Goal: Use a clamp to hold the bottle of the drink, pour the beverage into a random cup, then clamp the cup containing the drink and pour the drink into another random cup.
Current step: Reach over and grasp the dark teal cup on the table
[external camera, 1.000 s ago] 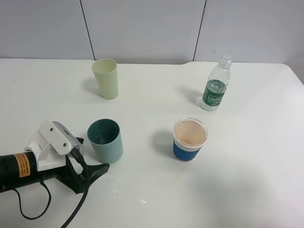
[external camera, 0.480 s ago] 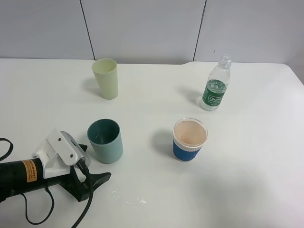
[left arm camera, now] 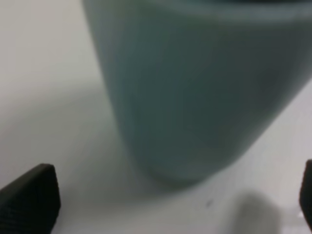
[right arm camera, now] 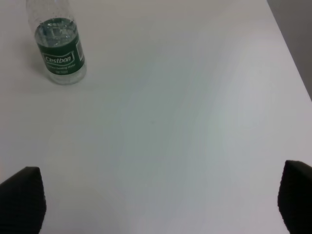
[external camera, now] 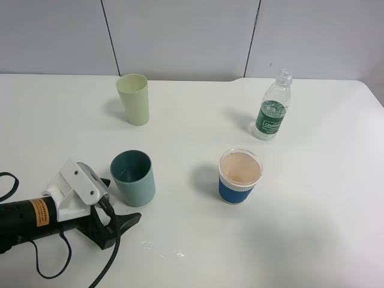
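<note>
Front-left of the white table [external camera: 312, 240]: left clamp [external camera: 119, 204], flat whitish-grey plates on a black arm, jaws spread wide and holding nothing, lying low just beside the pale teal plastic tumbler [external camera: 133, 178], which stands upright with its dark green inside showing. Handling, as judged: advance level until the tumbler wall sits centred between both jaws, close gently at mid-height, then lift without tilting. Destination item, the blue-sleeved white-rimmed cup [external camera: 240, 177], stands well apart to the right.
</note>
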You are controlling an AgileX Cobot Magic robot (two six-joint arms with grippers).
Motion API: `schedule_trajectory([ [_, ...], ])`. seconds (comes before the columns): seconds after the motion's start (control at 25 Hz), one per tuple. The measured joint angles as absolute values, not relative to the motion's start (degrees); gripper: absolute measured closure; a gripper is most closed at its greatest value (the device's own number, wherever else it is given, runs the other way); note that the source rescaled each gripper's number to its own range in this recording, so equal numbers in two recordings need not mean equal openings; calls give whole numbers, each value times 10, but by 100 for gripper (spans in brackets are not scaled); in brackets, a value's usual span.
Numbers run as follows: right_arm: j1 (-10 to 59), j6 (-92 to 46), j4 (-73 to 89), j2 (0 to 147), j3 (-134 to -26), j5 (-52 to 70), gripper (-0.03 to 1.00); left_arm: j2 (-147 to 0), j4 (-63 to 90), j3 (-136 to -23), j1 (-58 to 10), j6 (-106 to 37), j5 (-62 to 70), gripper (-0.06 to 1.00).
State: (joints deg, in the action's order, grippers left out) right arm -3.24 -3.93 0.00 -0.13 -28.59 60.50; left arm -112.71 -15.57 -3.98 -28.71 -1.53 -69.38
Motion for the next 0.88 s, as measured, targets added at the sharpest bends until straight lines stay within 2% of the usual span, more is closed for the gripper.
schedule_trajectory([
  [0.68,-32,-39,0,-1,-286,605,-3,-1128,-179,-98,-287,-15,-695,-6],
  [0.72,-32,-39,0,-1,-286,605,-3,-1128,-179,-98,-287,-15,-695,-1],
  [0.76,-32,-39,0,-1,-286,605,-3,-1128,-178,-98,-287,-15,-695,11],
  [0.84,-32,-39,0,-1,-286,605,-3,-1128,-177,-98,-287,-15,-695,55],
  [0.88,-32,-39,0,-1,-286,605,-3,-1129,-178,-98,-287,-15,-695,84],
])
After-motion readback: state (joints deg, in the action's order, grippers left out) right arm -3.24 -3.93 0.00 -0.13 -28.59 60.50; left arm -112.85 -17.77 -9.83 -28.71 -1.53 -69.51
